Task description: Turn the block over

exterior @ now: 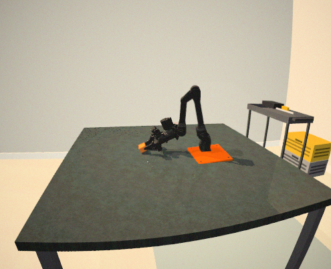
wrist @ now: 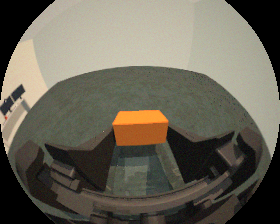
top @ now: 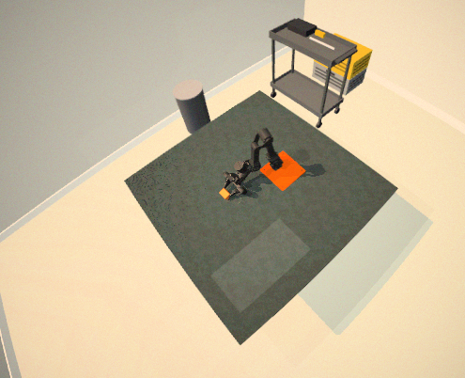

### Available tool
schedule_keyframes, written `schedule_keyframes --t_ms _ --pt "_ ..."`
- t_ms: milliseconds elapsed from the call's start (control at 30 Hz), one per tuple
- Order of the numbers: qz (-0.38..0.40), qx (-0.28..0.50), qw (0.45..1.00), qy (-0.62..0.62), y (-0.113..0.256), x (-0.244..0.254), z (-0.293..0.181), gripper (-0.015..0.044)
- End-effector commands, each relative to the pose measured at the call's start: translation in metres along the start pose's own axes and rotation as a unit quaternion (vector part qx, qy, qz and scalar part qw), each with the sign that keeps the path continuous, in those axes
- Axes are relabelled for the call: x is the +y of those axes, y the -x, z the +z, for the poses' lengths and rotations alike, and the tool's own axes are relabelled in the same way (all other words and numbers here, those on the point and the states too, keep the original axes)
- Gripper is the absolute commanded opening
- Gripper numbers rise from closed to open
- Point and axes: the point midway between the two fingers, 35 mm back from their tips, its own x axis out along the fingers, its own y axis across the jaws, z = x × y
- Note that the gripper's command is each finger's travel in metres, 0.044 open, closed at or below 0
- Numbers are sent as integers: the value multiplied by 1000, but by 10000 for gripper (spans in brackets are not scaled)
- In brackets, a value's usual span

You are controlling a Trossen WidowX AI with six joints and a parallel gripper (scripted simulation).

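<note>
The orange block [top: 224,193] lies low on the dark table, left of the arm's orange base plate [top: 283,169]. It also shows in the exterior view [exterior: 142,146] and in the wrist view [wrist: 140,127], where I see plain orange faces and no mark. My gripper [exterior: 148,146] is tilted down almost flat towards the table. Its fingers [wrist: 140,150] stand open at about the block's width, one on each side of it. I cannot tell whether they still touch it.
A grey cylinder [top: 192,105] stands on the floor beyond the table's far edge. A grey cart [top: 311,68] with a yellow box [top: 356,65] behind it stands far right, off the table.
</note>
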Motion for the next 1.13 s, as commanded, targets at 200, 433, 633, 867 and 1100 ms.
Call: schedule_keyframes --t_ms 200,433,633,867,1100 --pt "1 -2 1000 -2 0 0 1 440" --pt "1 -2 1000 -2 0 0 1 440" --pt "1 -2 1000 -2 0 0 1 440" --pt "1 -2 1000 -2 0 0 1 440" --pt "1 -2 1000 -2 0 0 1 440"
